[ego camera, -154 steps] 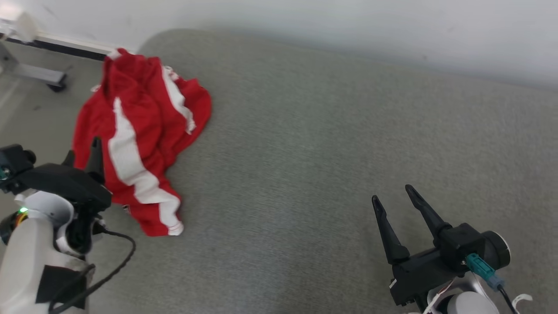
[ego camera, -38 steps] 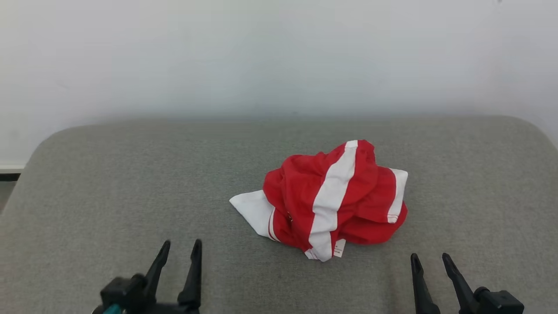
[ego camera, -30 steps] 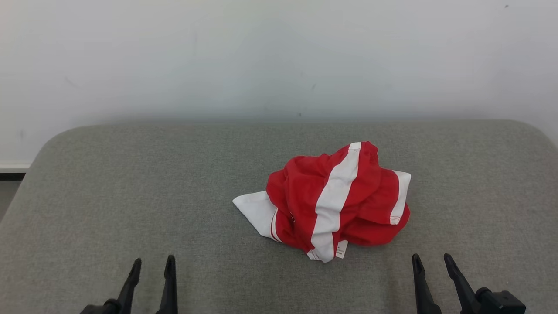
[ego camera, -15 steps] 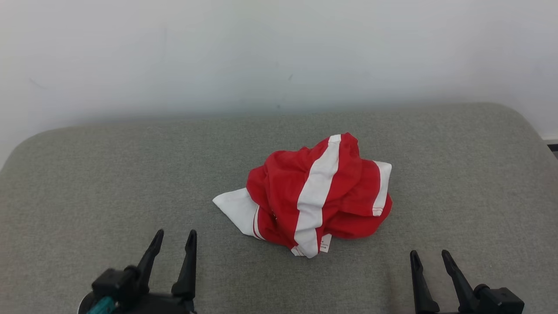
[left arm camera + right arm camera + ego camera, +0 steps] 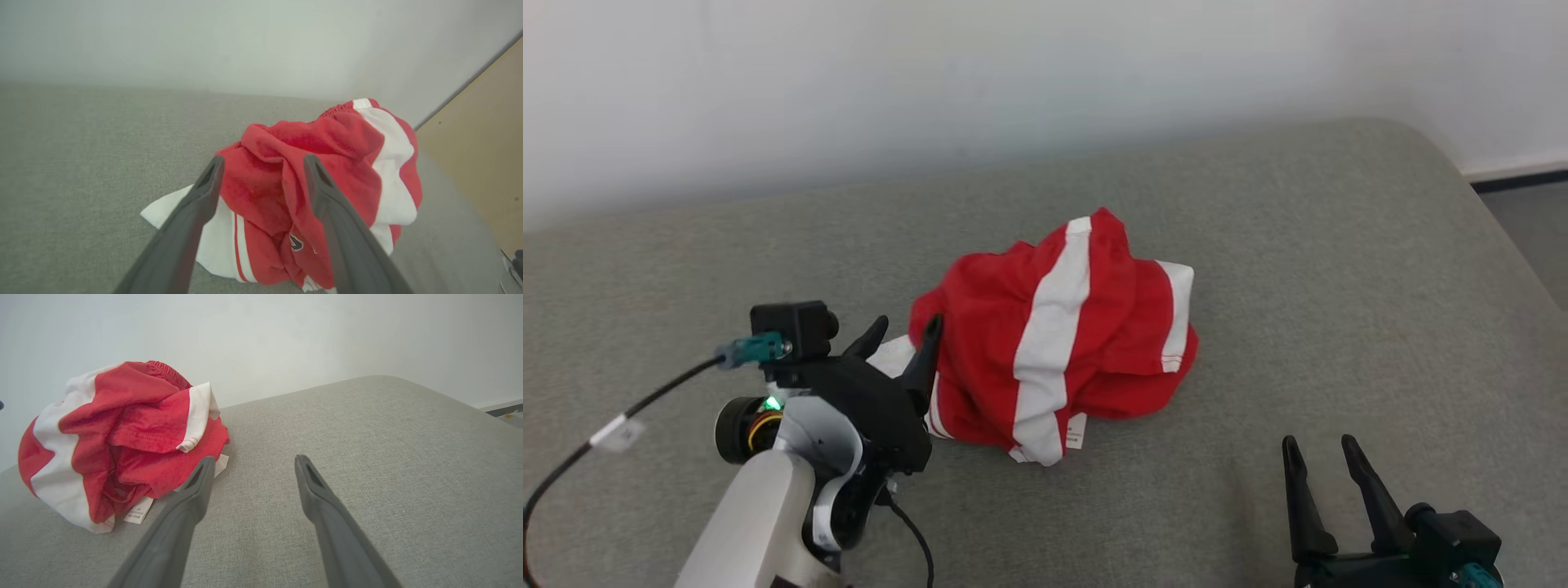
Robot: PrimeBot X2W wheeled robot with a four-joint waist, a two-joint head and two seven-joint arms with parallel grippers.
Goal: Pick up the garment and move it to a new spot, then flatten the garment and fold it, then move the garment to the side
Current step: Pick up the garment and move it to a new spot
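The left hand [image 5: 904,336] has come forward from the near left edge to the crumpled red-and-white garment [image 5: 1054,327]. Its fingers are spread wide at the pile's left side, over its white corner, and I cannot tell if they touch it. The garment lies in the middle of the grey fabric worktop [image 5: 1339,269]. The right hand [image 5: 1319,457] sits low at the right, spread and empty, well apart from the garment.

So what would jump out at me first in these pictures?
A crumpled red garment with white stripes, heaped in the middle of a grey padded surface. The left arm's dark jaws stand open right at the heap's left edge, while the right arm's jaws sit open at the lower right, apart from it.
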